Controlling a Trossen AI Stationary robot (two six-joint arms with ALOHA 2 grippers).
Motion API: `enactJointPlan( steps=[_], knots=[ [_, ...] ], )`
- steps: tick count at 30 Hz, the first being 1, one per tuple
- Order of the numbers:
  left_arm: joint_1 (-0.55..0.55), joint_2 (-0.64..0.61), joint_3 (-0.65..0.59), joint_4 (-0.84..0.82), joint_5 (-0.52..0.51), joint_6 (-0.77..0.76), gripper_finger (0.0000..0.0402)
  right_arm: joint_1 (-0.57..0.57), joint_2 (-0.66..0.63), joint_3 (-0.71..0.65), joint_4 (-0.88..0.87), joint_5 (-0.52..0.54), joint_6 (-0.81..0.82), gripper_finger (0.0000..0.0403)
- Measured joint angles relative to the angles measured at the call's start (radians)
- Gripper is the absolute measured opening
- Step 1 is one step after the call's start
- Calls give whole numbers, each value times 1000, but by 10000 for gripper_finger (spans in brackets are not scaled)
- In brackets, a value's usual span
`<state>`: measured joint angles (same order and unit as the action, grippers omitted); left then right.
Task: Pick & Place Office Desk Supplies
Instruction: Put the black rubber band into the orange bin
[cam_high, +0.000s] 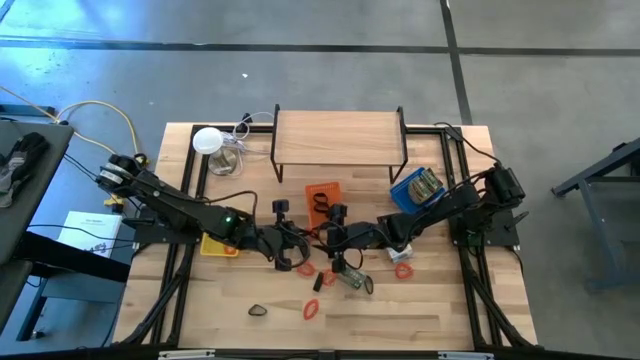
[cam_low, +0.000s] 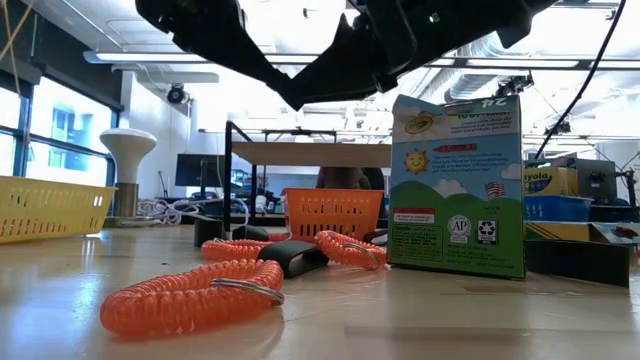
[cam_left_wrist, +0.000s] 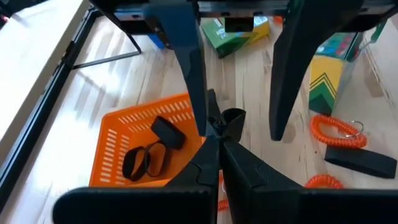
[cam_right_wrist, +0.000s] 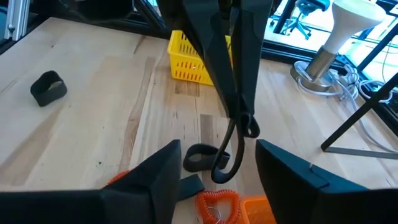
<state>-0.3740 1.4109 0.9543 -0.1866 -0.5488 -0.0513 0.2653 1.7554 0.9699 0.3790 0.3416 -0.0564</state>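
Right wrist view: the shut left pincer (cam_right_wrist: 239, 118) dangled a black band (cam_right_wrist: 225, 155) at centre, between the right pincer's (cam_right_wrist: 217, 180) half-open fingers. The handover probably needed the right fingers clamped before release.

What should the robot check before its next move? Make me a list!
1. Left gripper is shut on the black loop: ok.
2. Right gripper is open, with one finger on each side of the loop: ok.
3. Right gripper's fingers press on the loop: not ok, there is a gap on both sides.
4. Loop hangs free above the table, touching nothing else: ok.
5. Orange tray close by has bare room beside the black pieces in it: ok.
6. Which tray this loop belongs in: cannot tell.
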Motion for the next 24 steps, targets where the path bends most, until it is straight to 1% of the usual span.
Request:
enactJointPlan(
  steps=[4,9,10,11,15,17,22,24],
  knots=[
    [0,0,0,-1,0,0,4,-10,0,0,0,0,-1,135],
    [0,0,0,1,0,2,7,-20,0,0,-2,0,-2,37],
    [0,0,0,2,0,2,7,-20,0,0,-5,-1,-10,19],
    [0,0,0,2,1,8,7,-19,0,0,-6,-3,-21,11],
    [-9,0,0,11,-3,94,10,-16,0,1,-16,-4,-27,5],
    [-19,0,0,22,-4,133,18,-16,0,2,-34,-8,-26,4],
    [-38,-1,0,44,-8,159,58,-16,4,-1,-134,-5,-16,4],
    [-41,-1,0,38,-13,159,77,-17,2,0,-155,13,3,4]
  ],
)
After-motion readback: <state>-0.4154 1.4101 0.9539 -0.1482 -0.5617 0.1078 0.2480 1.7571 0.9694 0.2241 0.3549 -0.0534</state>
